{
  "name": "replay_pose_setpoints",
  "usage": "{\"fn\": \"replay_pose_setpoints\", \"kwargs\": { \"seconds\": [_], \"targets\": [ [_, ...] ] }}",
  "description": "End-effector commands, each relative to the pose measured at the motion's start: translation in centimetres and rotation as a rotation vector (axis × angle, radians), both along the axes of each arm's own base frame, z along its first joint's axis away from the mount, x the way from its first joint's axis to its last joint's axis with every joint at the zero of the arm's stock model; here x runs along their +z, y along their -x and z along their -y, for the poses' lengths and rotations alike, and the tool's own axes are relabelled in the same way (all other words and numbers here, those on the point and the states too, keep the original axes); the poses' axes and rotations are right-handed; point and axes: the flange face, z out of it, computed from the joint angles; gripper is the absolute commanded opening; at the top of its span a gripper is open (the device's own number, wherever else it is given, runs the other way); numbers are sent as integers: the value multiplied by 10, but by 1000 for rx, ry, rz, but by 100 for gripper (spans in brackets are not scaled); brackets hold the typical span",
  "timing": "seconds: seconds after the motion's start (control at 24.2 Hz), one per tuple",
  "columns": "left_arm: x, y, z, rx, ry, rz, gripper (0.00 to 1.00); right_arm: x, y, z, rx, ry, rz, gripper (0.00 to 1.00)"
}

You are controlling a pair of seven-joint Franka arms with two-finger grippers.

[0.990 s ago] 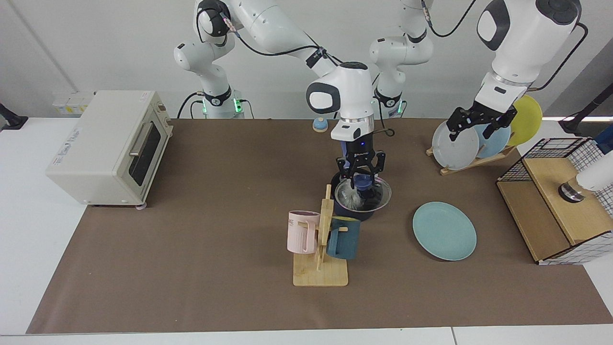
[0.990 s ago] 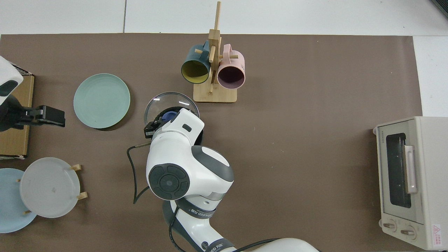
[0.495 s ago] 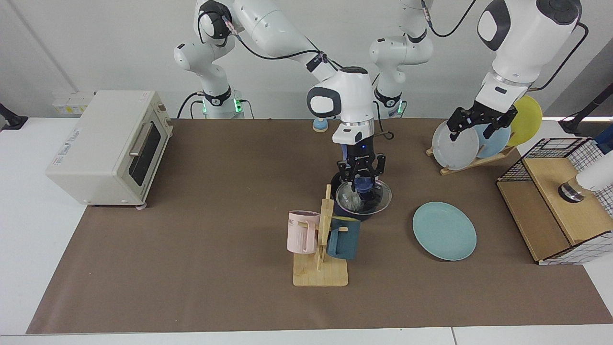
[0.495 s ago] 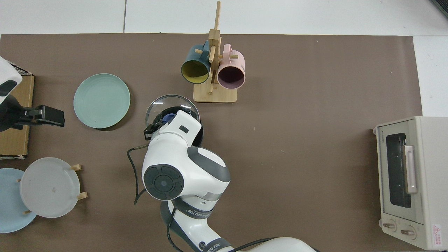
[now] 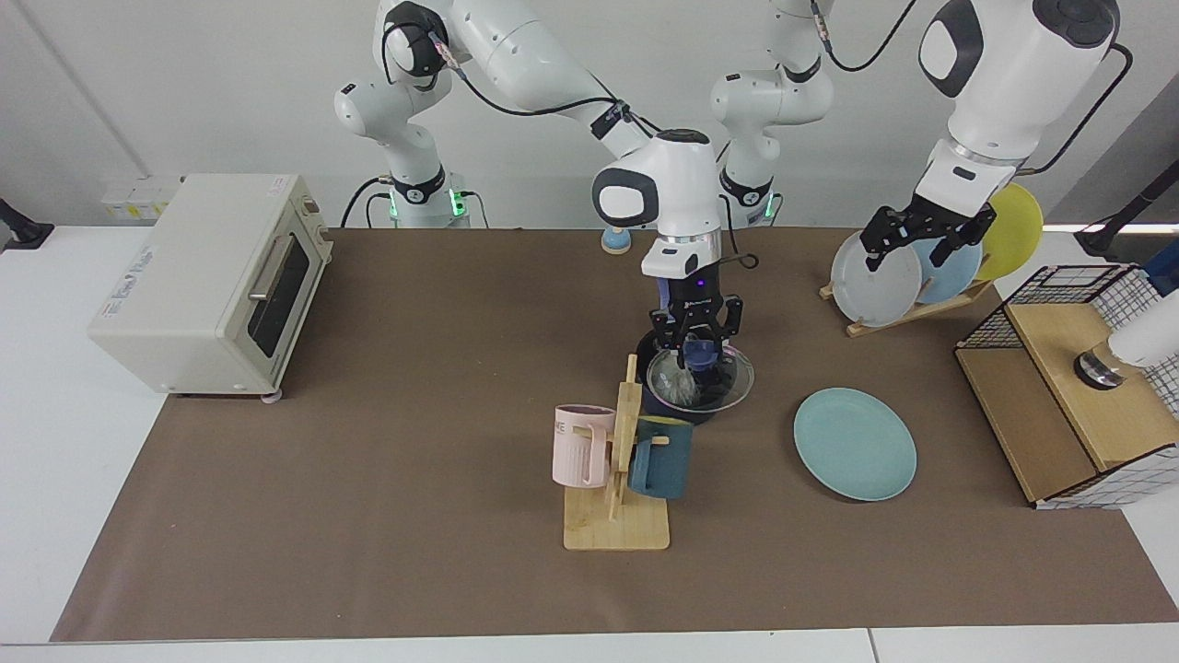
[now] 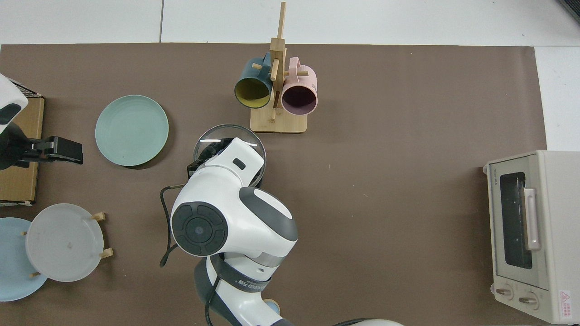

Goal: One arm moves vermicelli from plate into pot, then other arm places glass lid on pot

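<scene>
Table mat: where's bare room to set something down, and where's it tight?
Free: the wide stretch between the toaster oven and the mug rack, plus the front strip. Crowded: the rack stands close to the pot, where the right gripper sits over the glass lid; the teal plate lies beside it. The left gripper hangs by the plate rack.

Both arms are glossy white, built of rounded segments with black bands at the joints. The right arm [image 5: 553, 69] has a dark grey oval panel beside its wrist, a round black end cap with concentric rings, black cable clipped along its links, and a small blue light above its black two-finger gripper. The left arm [image 5: 999, 83] shows similar dark panels, looping black cable and a black gripper.
</scene>
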Motion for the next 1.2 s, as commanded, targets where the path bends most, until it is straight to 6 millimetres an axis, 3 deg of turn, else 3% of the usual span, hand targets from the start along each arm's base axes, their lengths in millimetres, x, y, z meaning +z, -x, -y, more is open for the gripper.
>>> {"fn": "replay_pose_setpoints", "kwargs": {
  "seconds": [0.0, 0.16, 0.45, 0.7, 1.15],
  "targets": [
    [4, 2, -3, 4, -3, 1, 100, 7, 3, 5, -23, -53, -79, 0],
    [4, 2, -3, 4, -3, 1, 100, 1, 5, 5, 2, -59, -140, 0],
    [4, 2, -9, 10, -3, 4, 100, -40, -3, 7, 62, -4, -211, 0],
    [4, 2, -10, 13, -3, 4, 100, -47, -9, -12, 67, 30, -243, 0],
    [4, 2, -10, 13, -3, 3, 100, -46, -17, -20, 68, 26, -234, 0]
  ]
}}
